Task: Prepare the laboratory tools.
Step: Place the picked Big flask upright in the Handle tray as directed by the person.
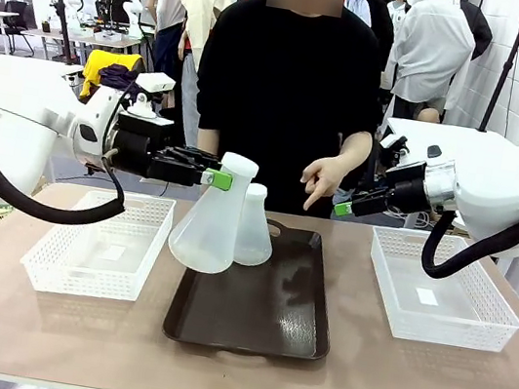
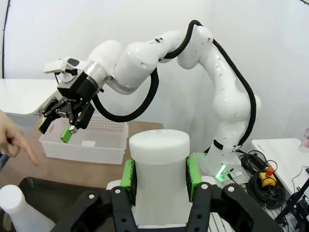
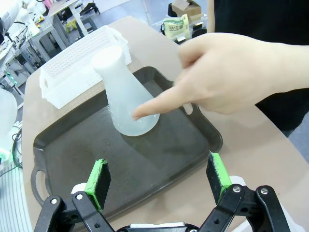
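The room is a busy workshop with white walls, and a light wooden table (image 1: pixel 41 328) stands between the robot and a person in black at the far side. Nearest to the robot on this table lies a dark brown tray (image 1: pixel 248 326), in the middle, with one white mesh basket (image 1: pixel 99 243) on its left and another basket (image 1: pixel 442 288) on its right. I think the baskets sit one on each arm's side so that each arm has its own place to put things, but this is only my guess.

Above the left part of the tray, the left claw (image 1: pixel 223 181) is pinching the neck of one frosted flask (image 1: pixel 208 221) and holds it lifted and a little tilted; in the left wrist view the green pads (image 2: pixel 128 174) press on both sides of the neck. The neck is the narrow part, so it is the natural place to grip such a wide-based vessel.

Just behind it the second flask (image 1: pixel 254 228) stands upright on the tray, near its far edge. The person's hand (image 1: pixel 326 178) points one finger down toward this flask, probably to show the robot which tool comes next.

The right claw (image 1: pixel 343 208) hangs over the far right side of the tray with its fingers spread wide and nothing between them, facing the standing flask, as if ready to go for its neck.
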Available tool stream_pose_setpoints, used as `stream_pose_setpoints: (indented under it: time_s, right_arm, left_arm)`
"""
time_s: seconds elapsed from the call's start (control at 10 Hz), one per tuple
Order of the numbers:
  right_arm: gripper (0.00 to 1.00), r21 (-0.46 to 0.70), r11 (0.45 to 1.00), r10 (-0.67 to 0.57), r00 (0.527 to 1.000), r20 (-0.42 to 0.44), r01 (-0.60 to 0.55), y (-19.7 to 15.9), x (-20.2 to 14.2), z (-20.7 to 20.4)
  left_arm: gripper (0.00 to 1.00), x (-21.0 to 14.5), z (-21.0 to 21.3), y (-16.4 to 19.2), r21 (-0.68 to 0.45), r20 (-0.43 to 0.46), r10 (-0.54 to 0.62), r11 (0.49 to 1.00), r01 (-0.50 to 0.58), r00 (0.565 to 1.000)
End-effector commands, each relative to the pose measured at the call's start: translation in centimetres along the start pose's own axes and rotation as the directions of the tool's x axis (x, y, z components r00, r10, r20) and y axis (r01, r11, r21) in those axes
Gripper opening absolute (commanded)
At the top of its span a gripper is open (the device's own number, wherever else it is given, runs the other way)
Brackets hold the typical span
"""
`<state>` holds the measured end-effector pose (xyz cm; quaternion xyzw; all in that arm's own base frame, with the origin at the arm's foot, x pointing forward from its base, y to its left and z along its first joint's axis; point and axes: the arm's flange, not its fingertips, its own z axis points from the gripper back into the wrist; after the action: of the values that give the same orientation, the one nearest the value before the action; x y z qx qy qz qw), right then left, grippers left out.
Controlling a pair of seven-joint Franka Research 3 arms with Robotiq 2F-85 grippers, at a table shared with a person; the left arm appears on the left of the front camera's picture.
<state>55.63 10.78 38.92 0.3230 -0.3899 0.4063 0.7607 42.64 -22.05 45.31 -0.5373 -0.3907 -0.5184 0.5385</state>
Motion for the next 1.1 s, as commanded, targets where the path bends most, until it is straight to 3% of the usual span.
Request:
stream_pose_setpoints:
  time_s: [0.0, 0.2, 0.3, 0.4, 0.7, 0.8, 1.0]
  right_arm:
    - [1.00, -0.005, 1.000, -0.005, 1.000, -0.019, 0.005, -0.1, 0.2, 0.1]
    - [1.00, -0.005, 1.000, -0.005, 1.000, -0.019, 0.005, -0.1, 0.2, 0.1]
    - [1.00, -0.005, 1.000, -0.005, 1.000, -0.019, 0.005, -0.1, 0.2, 0.1]
    - [1.00, -0.005, 1.000, -0.005, 1.000, -0.019, 0.005, -0.1, 0.2, 0.1]
    - [1.00, -0.005, 1.000, -0.005, 1.000, -0.019, 0.005, -0.1, 0.2, 0.1]
    - [1.00, -0.005, 1.000, -0.005, 1.000, -0.019, 0.005, -0.1, 0.2, 0.1]
    - [1.00, -0.005, 1.000, -0.005, 1.000, -0.019, 0.005, -0.1, 0.2, 0.1]
  left_arm:
    - [0.00, 0.9, 0.2, -0.4, 0.005, 0.004, -0.005, 1.000, 0.005, 1.000]
    - [0.00, -0.3, -0.2, -0.4, -0.017, -0.002, -0.025, 1.000, 0.025, 1.000]
    - [0.00, -1.2, -0.9, 0.6, 0.020, 0.031, -0.028, 0.999, 0.027, 0.999]
    - [0.00, -2.6, -1.8, 1.6, 0.089, 0.101, -0.102, 0.992, 0.093, 0.990]
    - [0.00, -7.0, -4.5, 3.0, 0.173, 0.212, -0.140, 0.979, 0.104, 0.967]
    - [0.00, -8.7, -6.1, 3.3, 0.225, 0.183, -0.200, 0.961, 0.157, 0.963]
    - [0.00, -11.4, -8.8, 4.2, 0.204, 0.116, -0.233, 0.957, 0.207, 0.966]
